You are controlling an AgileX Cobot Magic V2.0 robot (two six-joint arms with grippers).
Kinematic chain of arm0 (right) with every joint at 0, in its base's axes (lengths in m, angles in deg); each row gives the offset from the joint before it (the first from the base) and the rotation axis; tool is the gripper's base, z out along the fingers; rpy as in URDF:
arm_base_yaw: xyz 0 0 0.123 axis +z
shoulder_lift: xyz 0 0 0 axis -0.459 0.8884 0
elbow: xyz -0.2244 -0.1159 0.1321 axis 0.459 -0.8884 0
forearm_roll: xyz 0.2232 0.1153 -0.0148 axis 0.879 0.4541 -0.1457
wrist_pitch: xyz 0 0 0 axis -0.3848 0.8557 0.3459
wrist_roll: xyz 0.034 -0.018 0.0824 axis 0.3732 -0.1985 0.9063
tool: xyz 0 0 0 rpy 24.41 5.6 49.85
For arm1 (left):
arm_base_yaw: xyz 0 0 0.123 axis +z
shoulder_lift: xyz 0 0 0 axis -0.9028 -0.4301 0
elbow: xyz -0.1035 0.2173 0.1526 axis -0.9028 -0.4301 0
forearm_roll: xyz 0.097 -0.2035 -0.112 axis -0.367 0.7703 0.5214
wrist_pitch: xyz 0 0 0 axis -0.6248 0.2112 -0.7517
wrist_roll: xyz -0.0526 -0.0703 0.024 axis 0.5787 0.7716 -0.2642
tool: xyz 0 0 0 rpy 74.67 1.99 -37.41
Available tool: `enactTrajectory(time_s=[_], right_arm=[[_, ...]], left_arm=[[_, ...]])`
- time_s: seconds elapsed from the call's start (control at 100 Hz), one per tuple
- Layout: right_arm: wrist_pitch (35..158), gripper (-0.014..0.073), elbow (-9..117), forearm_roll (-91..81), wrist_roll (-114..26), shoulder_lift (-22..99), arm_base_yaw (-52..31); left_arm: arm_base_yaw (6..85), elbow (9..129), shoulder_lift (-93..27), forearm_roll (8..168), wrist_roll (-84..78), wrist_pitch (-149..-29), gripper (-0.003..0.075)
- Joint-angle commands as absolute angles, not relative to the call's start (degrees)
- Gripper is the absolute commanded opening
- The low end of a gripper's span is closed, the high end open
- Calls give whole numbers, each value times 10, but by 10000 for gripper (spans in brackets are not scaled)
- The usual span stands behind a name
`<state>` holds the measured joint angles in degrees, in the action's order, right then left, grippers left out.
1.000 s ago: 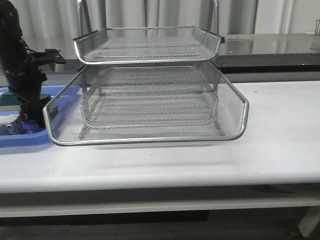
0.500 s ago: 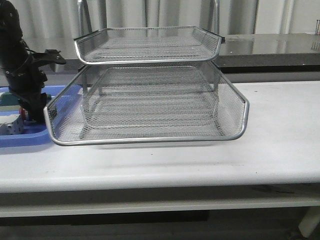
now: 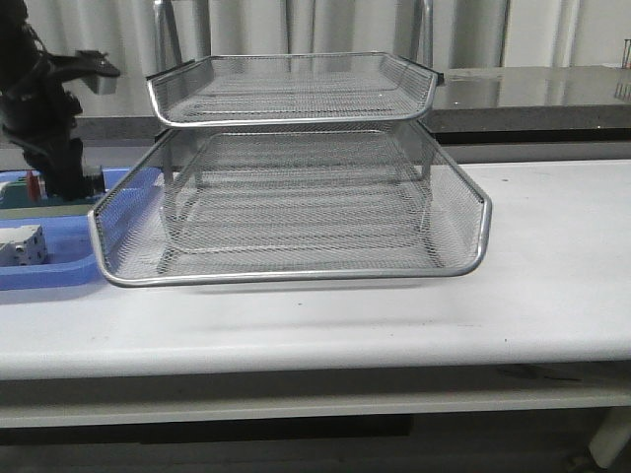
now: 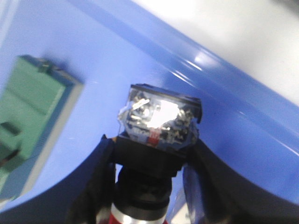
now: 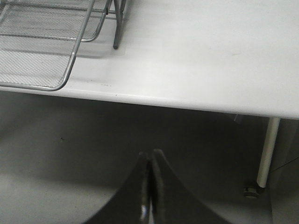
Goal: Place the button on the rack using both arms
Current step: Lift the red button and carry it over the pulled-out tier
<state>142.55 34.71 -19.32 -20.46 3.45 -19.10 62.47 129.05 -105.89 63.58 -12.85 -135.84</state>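
My left gripper (image 4: 152, 145) is shut on the button (image 4: 159, 122). Its black body is pinched between the fingers, its blue rear block with shiny screws points away from the wrist, and its silver collar and red cap sit at the palm end. In the front view the left gripper (image 3: 59, 180) hangs above the back of the blue tray (image 3: 59, 271), left of the rack (image 3: 296, 197). The silver mesh rack stands mid-table with its trays bare. My right gripper (image 5: 150, 158) is shut on nothing, above and in front of the table edge; the right arm is out of the front view.
A green block (image 4: 28, 126) lies in the blue tray (image 4: 224, 116) under the held button. A white block (image 3: 22, 244) sits in the tray's front part. The rack's corner and leg (image 5: 115, 28) and a table leg (image 5: 266, 154) show in the right wrist view.
The left arm has risen up and slightly left off the blue tray with the button in its grip. The white block is still uncovered.
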Motion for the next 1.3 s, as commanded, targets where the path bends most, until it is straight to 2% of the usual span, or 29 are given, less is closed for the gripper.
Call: enactTrajectory(time_s=[0.0,0.45,0.78,0.97,1.29], right_arm=[[1393,-69,365,-200,-205,40,-193],[1393,-69,365,-200,-205,40,-193],[1393,-69,365,-200,-205,40,-193],[1393,-69,365,-200,-205,40,-193],[1393,-69,365,-200,-205,40,-193]], left_arm=[[623,1307,-990,642,-118,-1364,-13],[622,1307,-868,647,-90,-1485,-13],[614,1303,-784,754,-73,-1486,-13],[562,1281,-755,754,-66,-1486,-13],[426,1244,-757,751,-66,-1486,-13]])
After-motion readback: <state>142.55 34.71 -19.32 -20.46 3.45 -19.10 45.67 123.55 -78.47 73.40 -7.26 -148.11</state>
